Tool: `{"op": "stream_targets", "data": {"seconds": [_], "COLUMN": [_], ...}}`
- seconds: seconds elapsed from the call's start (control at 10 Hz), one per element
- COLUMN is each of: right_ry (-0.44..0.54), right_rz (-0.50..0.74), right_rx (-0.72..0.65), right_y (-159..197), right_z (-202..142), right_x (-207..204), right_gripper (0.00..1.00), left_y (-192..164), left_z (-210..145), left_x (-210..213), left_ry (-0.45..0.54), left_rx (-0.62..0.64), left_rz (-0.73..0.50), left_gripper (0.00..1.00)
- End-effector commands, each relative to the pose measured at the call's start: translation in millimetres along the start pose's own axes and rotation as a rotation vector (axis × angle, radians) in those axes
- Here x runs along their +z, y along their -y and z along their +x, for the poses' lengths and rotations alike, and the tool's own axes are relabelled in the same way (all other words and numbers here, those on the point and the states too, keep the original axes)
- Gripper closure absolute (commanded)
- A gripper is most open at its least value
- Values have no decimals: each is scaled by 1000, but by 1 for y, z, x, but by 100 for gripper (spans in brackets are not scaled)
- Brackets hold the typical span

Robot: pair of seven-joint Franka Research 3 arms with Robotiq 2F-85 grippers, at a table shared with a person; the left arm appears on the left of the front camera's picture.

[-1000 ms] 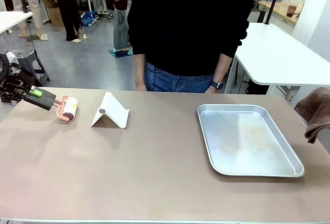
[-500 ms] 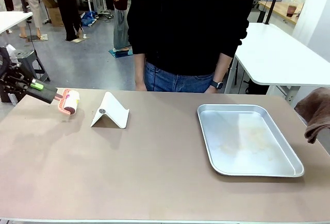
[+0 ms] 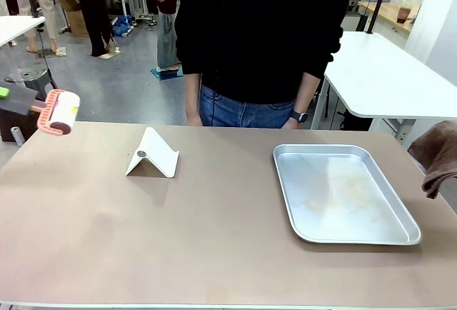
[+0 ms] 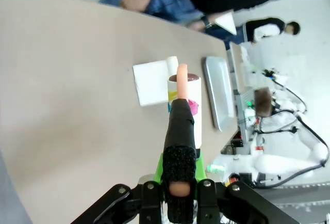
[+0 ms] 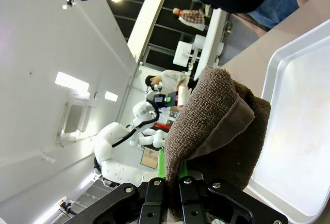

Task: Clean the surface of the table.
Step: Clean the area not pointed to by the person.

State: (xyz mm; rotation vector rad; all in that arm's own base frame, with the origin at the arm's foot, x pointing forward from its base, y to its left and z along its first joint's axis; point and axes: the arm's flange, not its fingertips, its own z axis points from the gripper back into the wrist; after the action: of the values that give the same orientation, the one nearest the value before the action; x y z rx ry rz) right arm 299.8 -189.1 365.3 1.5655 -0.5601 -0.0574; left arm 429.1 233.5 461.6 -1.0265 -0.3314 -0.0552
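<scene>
The tabletop spans the front view from edge to edge: a broad rectangle, matte brownish-taupe, smooth and even in tone, with a thin pale edge along its near side. Soft shadows lie on it under the things it carries.

At about 10 o'clock, by the far left corner, a roller with a pink frame and white roll hangs raised off the surface. The left pincer is clamped on its pink handle, black foam fingers pressed to either side.

A white folded stand sits at 11 o'clock, well apart from a silver tray at 3 o'clock. The tray's floor shows faint dull smears.

At the far right edge, also about 3 o'clock, a brown cloth hangs bunched just beyond the tabletop's side. The right pincer is closed on it, with the cloth bulging up between and over the fingers.

A person in a black top and jeans stands against the far side at 12 o'clock.
</scene>
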Motion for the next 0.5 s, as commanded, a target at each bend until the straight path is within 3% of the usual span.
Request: {"op": "stream_targets", "data": {"seconds": [0.0,0.4], "right_ry": [-2,-2], "right_rz": [4,4], "right_rx": [10,10], "right_y": [-5,-5], "right_z": [0,0], "right_x": [1,1], "right_gripper": [93,93], "left_y": [-4,-33], "left_z": [-37,-92], "left_x": [26,89], "left_ry": [-38,78], "left_rx": [1,58], "left_rz": [-9,-124], "left_gripper": [77,77]}}
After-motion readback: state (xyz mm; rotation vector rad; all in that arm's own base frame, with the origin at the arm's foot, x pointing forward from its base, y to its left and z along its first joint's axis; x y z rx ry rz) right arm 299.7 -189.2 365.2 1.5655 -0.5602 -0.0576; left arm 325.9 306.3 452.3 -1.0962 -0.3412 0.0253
